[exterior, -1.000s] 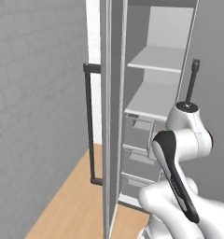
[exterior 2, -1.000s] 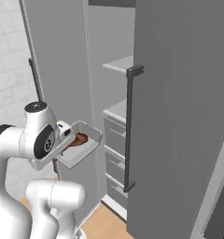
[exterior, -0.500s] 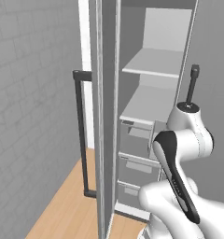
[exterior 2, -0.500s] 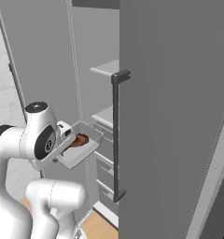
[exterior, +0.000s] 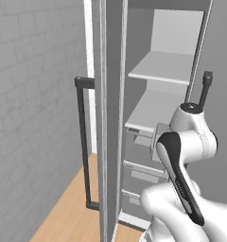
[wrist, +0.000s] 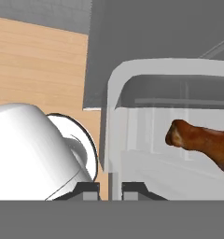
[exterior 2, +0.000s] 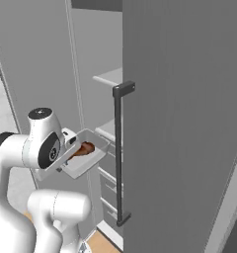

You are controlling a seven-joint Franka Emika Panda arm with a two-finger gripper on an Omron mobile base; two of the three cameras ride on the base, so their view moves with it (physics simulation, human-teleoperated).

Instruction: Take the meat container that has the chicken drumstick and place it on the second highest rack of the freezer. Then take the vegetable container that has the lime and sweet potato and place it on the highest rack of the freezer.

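Gripper (wrist: pixel 109 187): jaws pinched tight on the near wall of the meat container, one dark tip on each side of the rim, in the hand view.
Meat container (exterior 2: pixel 86 159): pale, translucent, shallow tray with rounded corners and a thick lip; it's up in the air in front of the arm, tilted, just short of the freezer's open front in the right base view.
Chicken drumstick (wrist: pixel 202 141): glossy reddish-brown, knobbly end pointing toward the gripped wall; lying on the tray floor toward the side away from the gripper, much smaller than the tray itself. Right base view shows it as a dark brown lump (exterior 2: pixel 85 148) inside the tray.
Freezer (exterior: pixel 148 118): tall, narrow, grey, standing open beyond the arm.
Freezer door (exterior: pixel 108 142): swung out, seen edge-on at the left of the opening, long dark bar handle (exterior: pixel 82 142) on its outer face.
Shelves: two flat white racks inside, the lower rack (exterior: pixel 151 111) level with the arm's top joint, the highest rack (exterior: pixel 162 68) directly above it.
Drawers (exterior: pixel 141 175): grey, stacked beneath the lower rack, partly hidden by the arm.
Floor (exterior: pixel 63 212): light wood boards at the door's foot.
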